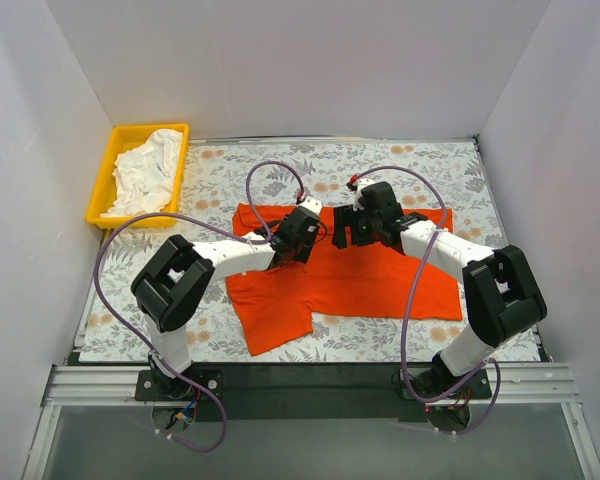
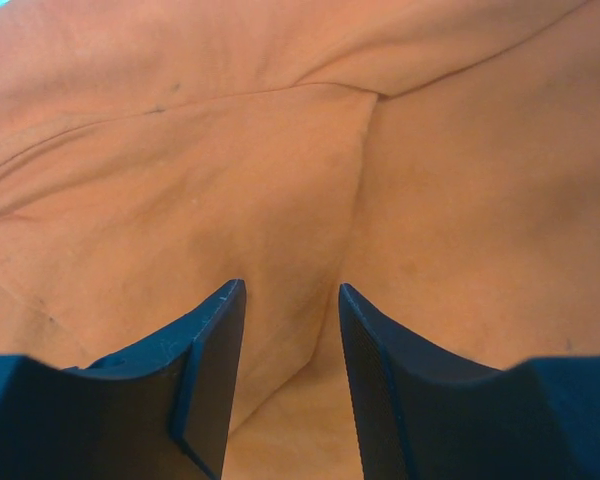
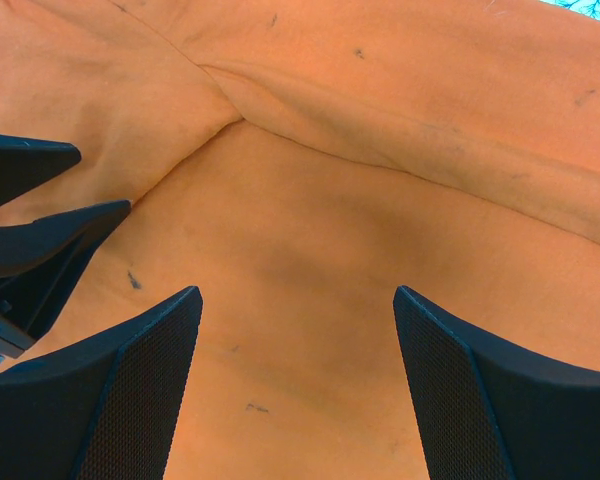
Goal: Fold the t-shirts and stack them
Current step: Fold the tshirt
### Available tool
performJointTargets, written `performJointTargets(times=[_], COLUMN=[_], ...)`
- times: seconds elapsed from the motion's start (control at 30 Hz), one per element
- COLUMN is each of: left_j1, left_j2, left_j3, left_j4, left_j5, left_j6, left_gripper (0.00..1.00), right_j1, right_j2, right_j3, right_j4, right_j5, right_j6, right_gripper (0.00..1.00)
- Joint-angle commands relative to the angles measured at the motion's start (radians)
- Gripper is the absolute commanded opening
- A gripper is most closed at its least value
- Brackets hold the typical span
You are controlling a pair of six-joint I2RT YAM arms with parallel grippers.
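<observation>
**Both Grippers Positioned Over the Orange-Red T-Shirt**

The bright orange-red fabric t-shirt (image 1: 355, 285) is lying spread out, with some creases, on the floral-patterned table cover (image 1: 460, 170). One short sleeve is pointing toward the near left.

Beyond the far-left corner of this shirt and well apart from it, the yellow rectangular plastic tray (image 1: 100, 190) is sitting at the table's edge. The crumpled white fabric t-shirt (image 1: 148, 172) is lying inside the tray.

The left gripper (image 2: 290, 290) is hovering low over the upper left part of the orange-red shirt. Its black jaws are standing moderately apart. A raised crease of the fabric is running down into the gap between them, and they are not pinching it.

The right gripper (image 3: 297, 292) is hanging just right of the left one, over the upper middle of the same shirt. Its jaws are standing wide apart and gripping nothing. A fold seam is crossing the fabric beyond its fingertips.
</observation>
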Motion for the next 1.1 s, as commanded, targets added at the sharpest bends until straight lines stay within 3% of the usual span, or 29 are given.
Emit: performJointTargets(times=[0.0,0.13,0.33,0.77,1.07], left_j1=[-0.002,-0.004,-0.002,-0.002,-0.004], left_j2=[-0.014,0.004,0.026,0.006,0.033], left_j3=[0.012,0.014,0.02,0.008,0.006], left_j4=[0.026,0.035,0.036,0.036,0.036], left_j5=[0.014,0.015,0.021,0.087,0.064], left_j6=[0.001,-0.011,-0.014,-0.051,-0.051], left_gripper=[0.39,0.24,0.14,0.25,0.23], right_j1=[-0.003,-0.003,-0.003,-0.003,-0.003], right_j2=[-0.004,0.008,0.019,0.033,0.037], right_j3=[0.017,0.02,0.02,0.017,0.011], right_j4=[0.012,0.02,0.029,0.047,0.052], right_j5=[-0.019,-0.028,-0.043,-0.065,-0.072], right_j6=[0.013,0.024,0.031,0.048,0.051], right_gripper=[0.7,0.69,0.68,0.67,0.67])
